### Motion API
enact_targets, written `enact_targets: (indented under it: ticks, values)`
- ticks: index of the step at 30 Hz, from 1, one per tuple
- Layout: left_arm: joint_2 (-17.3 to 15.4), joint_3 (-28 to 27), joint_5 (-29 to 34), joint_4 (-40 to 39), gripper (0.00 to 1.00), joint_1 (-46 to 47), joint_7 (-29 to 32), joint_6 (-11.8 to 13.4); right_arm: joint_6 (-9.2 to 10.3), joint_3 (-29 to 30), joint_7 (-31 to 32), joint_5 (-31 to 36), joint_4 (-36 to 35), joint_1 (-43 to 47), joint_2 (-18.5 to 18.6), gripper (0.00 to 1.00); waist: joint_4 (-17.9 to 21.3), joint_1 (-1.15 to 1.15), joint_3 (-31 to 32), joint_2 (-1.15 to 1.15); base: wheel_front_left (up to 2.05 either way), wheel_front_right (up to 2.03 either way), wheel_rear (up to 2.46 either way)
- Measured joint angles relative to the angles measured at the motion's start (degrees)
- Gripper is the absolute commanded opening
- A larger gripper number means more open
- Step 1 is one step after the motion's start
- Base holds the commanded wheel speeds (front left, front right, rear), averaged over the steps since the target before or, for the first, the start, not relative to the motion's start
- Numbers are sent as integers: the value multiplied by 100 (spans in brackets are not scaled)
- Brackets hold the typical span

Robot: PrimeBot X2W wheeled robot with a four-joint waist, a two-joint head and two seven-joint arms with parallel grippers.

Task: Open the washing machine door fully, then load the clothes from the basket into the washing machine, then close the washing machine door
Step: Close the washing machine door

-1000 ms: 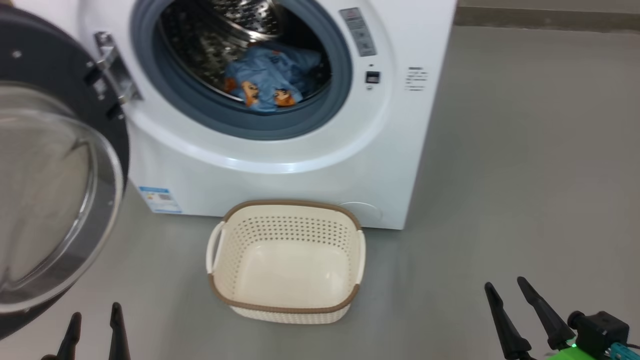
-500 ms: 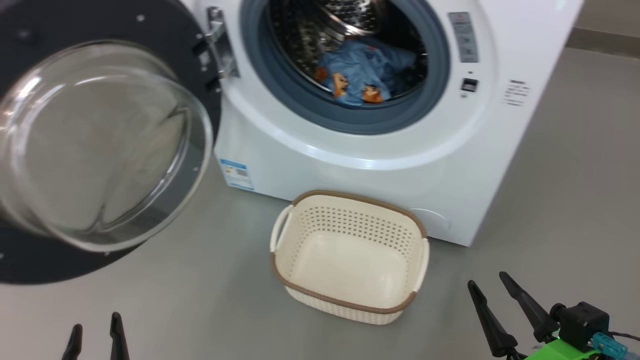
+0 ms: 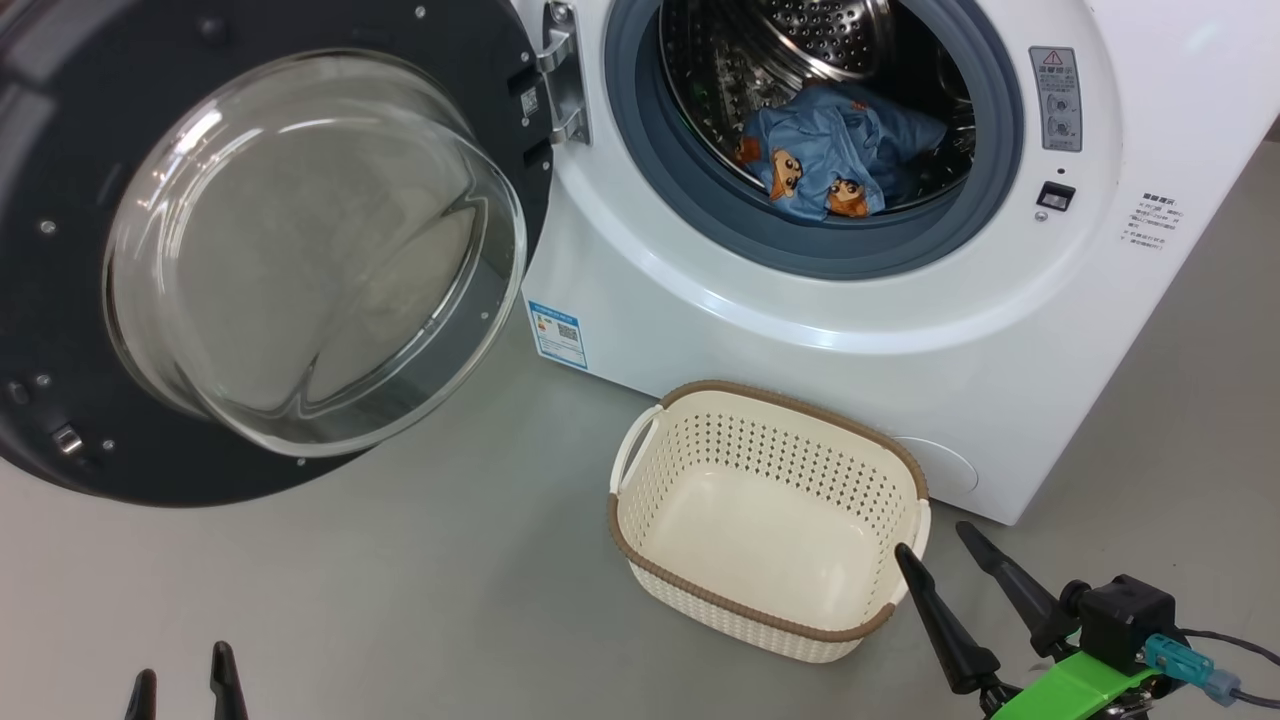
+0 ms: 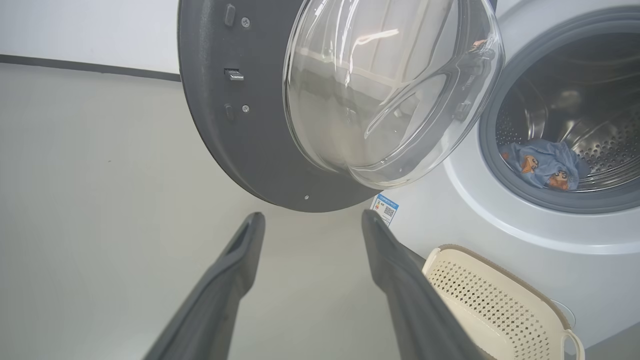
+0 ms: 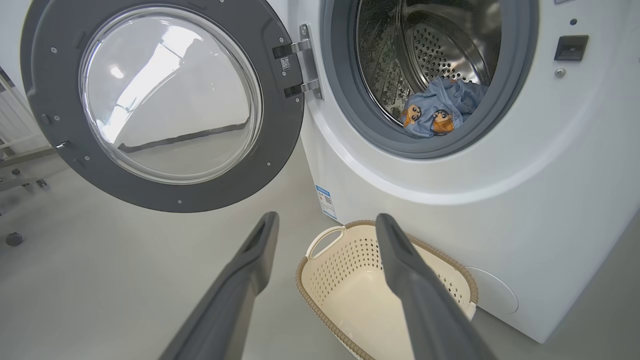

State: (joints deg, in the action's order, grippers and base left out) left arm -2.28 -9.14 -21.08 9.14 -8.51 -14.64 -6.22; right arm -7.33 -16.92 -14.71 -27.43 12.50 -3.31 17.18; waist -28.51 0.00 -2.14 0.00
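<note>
Clothes [image 3: 835,165] in washing machine [image 3: 800,330]; basket [image 3: 780,455] empty; left tool [image 3: 182,665], right tool [image 3: 934,540] both apart.

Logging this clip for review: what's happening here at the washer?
Nothing is being handled. The washing machine door stands wide open, the clothes lie inside the washing machine, and the basket on the floor before it is empty. The left gripper and right gripper are open, holding nothing. Only closing the door remains.
</note>
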Motion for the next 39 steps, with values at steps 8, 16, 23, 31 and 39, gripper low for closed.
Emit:
enact_targets:
  ticks: [8, 16, 23, 31, 39]
  values:
    - [2, -44, -279, -221, 29, -45, 0, 40, 0, -83, 0, -71, 36, -28, 31, 100, -1, 0, 25, 0, 0, 0, 0]
    - [-141, -740, -465, -694, 0, 533, -1, -88, 0, 169, -1, -89, 2, 73, -65, 100, 56, 0, 57, 0, 0, 0, 0]
    - [-1251, -1163, -1461, -689, 0, 1689, -7, -111, 0, 475, -1, -15, -120, 348, -136, 100, 175, 0, -12, 0, 0, 0, 0]
    - [-2439, -1638, -2677, 121, 0, 2937, -8, -111, 0, 650, -1, 89, -260, 336, -127, 100, 474, 0, -405, 0, 0, 0, 0]
    - [-3323, -1407, -4075, 1631, 0, 3958, 369, -111, 0, 749, -1, 208, -327, 203, -124, 100, 686, 0, -812, 0, 0, 0, 0]
